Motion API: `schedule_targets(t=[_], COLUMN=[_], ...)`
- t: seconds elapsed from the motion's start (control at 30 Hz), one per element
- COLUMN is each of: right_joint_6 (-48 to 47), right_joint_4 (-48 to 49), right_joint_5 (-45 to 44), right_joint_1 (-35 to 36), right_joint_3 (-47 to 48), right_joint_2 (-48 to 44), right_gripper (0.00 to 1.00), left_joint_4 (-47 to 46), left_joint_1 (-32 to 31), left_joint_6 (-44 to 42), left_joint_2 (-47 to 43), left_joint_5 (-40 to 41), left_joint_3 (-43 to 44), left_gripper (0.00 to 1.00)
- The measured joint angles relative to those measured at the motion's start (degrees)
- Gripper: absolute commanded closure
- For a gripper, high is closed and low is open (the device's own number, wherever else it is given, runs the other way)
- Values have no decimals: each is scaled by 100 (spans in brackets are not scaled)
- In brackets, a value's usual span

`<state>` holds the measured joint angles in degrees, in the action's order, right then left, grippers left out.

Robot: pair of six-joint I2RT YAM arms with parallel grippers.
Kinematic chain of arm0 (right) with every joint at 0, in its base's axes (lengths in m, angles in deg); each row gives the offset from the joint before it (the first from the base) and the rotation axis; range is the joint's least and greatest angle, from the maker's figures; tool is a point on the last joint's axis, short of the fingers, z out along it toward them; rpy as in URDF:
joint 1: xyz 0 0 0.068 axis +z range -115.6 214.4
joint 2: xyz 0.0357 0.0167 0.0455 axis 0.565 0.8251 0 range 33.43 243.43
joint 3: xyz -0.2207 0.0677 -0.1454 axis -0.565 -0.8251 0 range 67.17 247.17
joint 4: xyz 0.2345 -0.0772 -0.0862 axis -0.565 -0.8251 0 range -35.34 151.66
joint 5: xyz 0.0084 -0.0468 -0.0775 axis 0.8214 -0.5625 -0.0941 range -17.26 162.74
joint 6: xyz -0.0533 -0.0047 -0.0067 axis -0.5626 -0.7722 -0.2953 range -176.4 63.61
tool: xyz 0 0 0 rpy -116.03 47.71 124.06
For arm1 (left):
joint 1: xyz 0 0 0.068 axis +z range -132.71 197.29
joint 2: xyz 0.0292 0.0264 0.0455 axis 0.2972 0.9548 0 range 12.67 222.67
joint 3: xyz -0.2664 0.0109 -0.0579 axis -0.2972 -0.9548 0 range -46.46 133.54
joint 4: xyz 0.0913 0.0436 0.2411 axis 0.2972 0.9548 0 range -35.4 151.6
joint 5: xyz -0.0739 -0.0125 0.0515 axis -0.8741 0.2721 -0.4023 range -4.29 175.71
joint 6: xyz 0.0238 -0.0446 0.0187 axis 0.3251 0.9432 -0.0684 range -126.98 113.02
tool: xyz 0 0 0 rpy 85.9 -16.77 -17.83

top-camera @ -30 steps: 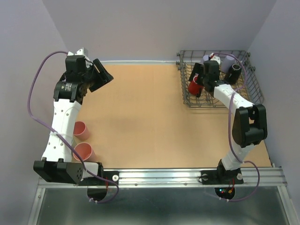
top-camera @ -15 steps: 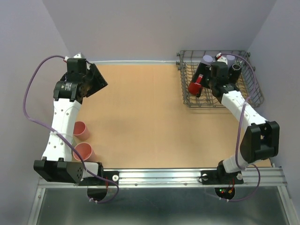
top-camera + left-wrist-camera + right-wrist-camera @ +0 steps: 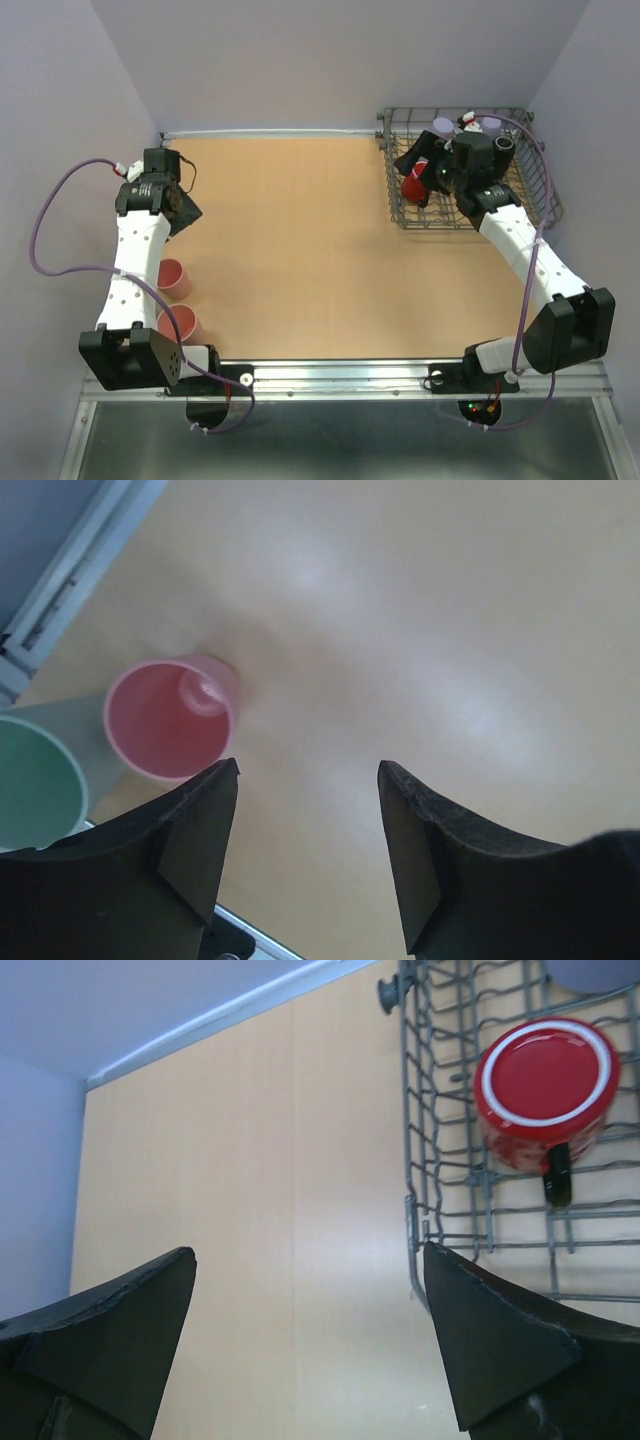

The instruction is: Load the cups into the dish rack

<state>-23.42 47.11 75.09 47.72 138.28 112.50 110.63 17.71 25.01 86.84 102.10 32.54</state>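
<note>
Red cup [image 3: 545,1080] sits in the rack [image 3: 430,224] with others, but your pink cups [image 3: 173,277] and green cup [image 3: 35,780] wait near left; left gripper [image 3: 308,770] and right gripper [image 3: 308,1252] gape empty.

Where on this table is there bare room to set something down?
The wide middle of the table, between the left arm and the dish rack, is bare. Crowded: the near-left corner, with pink cups and a green cup, and the rack, under the right arm.
</note>
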Motion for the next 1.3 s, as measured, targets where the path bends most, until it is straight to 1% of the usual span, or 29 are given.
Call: schedule_targets(t=[0.17, 0.4, 0.47, 0.63, 0.77, 1.03, 1.17, 1.3], right_joint_6=[118, 131, 131, 131, 98, -24, -63, -81], right_joint_4=[-214, -595, -695, -866, -1099, -1357, -1412, -1499], right_joint_5=[334, 529, 568, 680, 726, 693, 643, 597], right_joint_1=[105, 170, 236, 442, 514, 516, 516, 516], right_joint_3=[0, 11, 20, 50, 111, 514, 544, 544], right_joint_2=[0, 4, 35, 177, 258, 452, 479, 503], right_gripper=[0, 0, 0, 0, 0, 0, 0, 0], left_joint_4=[111, 87, 4, -382, -691, -1217, -1449, -1598], left_joint_1=[310, 463, 577, 1147, 1451, 1545, 1545, 1545], left_joint_6=[111, 243, 240, 57, -146, -361, -378, -409], left_joint_2=[-52, -326, -361, -398, -393, -289, -289, -212], left_joint_5=[494, 625, 581, 376, 208, -306, -533, -704], left_joint_3=[-125, -754, -887, -1294, -1563, -1932, -2133, -2339], left_gripper=[30, 30, 30, 30, 31, 36, 39, 39])
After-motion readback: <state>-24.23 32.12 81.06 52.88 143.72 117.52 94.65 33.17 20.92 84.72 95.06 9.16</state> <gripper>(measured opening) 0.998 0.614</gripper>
